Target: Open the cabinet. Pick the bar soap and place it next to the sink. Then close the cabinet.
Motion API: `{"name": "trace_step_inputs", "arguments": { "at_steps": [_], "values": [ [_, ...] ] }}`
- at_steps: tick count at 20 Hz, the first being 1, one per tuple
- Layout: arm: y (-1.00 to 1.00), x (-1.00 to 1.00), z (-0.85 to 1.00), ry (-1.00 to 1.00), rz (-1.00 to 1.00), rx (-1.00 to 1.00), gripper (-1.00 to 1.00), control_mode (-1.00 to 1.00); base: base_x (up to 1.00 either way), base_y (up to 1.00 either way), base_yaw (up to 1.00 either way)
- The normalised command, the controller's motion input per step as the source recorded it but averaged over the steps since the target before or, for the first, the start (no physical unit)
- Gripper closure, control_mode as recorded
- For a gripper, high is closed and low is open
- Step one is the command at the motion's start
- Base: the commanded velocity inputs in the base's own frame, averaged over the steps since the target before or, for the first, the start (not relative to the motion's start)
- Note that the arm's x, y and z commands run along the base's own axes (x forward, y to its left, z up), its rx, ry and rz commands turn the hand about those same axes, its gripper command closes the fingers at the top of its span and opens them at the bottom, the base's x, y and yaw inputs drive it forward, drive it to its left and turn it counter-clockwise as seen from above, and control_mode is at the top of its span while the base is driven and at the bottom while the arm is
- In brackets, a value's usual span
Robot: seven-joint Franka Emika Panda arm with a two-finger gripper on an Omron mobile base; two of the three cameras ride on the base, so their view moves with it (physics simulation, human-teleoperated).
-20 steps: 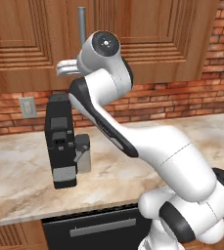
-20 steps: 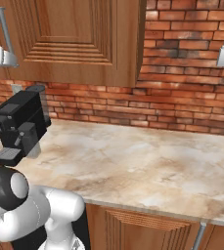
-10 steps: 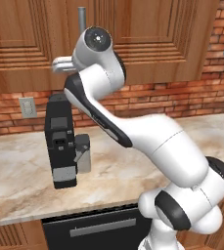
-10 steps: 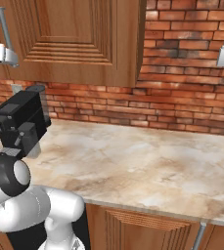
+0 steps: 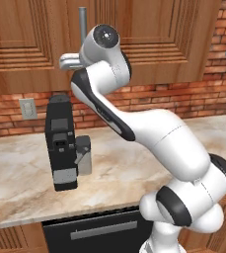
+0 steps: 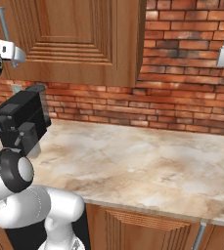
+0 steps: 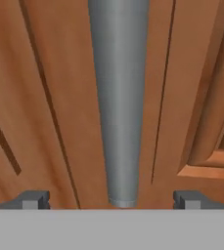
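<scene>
Swinging its elbow over toward the coffee machine (image 5: 61,143), the arm is keeping the wide-open, empty gripper (image 7: 111,199) straddling the closed cabinet (image 5: 149,37) door's handle (image 7: 118,97), now needing a centred, square squeeze before pulling.

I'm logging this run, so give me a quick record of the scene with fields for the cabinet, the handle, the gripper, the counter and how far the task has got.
cabinet: wooden wall cabinet, door shut
handle: long vertical silver bar handle, centred between the fingertips in the hand view
gripper: gripper open, a fingertip on either side of the handle's lower end, not closed on it
counter: marble counter with a black coffee machine standing on it, brick wall behind
task stage: door not yet opened
</scene>
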Motion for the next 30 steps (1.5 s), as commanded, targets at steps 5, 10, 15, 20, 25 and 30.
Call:
{"name": "trace_step_inputs", "arguments": {
  "at_steps": [5,10,15,20,25,30],
  "values": [
    [-0.01,0.53,0.0,0.0,0.0,0.0,-1.0,-1.0,0.0,0.0,0.0],
    [0.0,0.45,0.0,0.0,0.0,0.0,-1.0,-1.0,0.0,0.0,0.0],
    [0.0,0.35,0.0,0.0,0.0,0.0,-1.0,-1.0,0.0,0.0,0.0],
    [0.0,0.24,-0.13,-0.03,0.0,0.0,-1.0,-1.0,0.0,0.0,0.0],
    [0.0,0.25,-0.4,-0.16,0.0,0.0,-1.0,-1.0,0.0,0.0,0.0],
    [0.0,0.2,-0.25,-0.2,0.0,0.0,-1.0,-1.0,0.0,0.0,0.0]
  ]
}}
